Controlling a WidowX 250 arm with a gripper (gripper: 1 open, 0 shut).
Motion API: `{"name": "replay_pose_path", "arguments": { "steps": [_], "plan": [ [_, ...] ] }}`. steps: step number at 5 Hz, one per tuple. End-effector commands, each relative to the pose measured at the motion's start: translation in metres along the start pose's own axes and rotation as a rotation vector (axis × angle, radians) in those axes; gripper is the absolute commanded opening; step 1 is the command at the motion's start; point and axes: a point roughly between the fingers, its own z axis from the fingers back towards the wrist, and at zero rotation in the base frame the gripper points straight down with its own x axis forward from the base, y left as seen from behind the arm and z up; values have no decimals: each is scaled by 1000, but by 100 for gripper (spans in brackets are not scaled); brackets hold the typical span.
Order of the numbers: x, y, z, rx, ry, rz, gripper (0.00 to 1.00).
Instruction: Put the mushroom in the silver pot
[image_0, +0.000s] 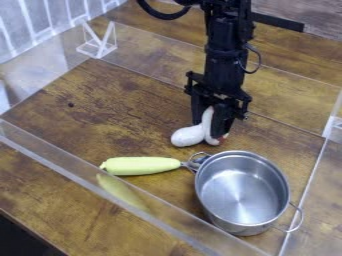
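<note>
The mushroom (195, 133) lies on its side on the wooden table, its white stem pointing left and its reddish-brown cap under the black gripper (214, 122). The gripper points straight down and its fingers are shut on the cap end of the mushroom. The silver pot (242, 191) stands just in front and to the right of the mushroom, empty, with a wire handle (197, 160) near the mushroom.
A yellow-green corn cob (140, 165) lies left of the pot. Clear acrylic walls (80, 170) border the table at the front and left, and a small clear stand (96, 40) sits at the back left.
</note>
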Motion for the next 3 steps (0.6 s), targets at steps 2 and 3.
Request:
{"name": "replay_pose_path", "arguments": {
  "steps": [2,3],
  "plan": [
    [-22,-17,90,86,-200,-36,0],
    [-39,-39,107,101,-245,-77,0]
  ]
}}
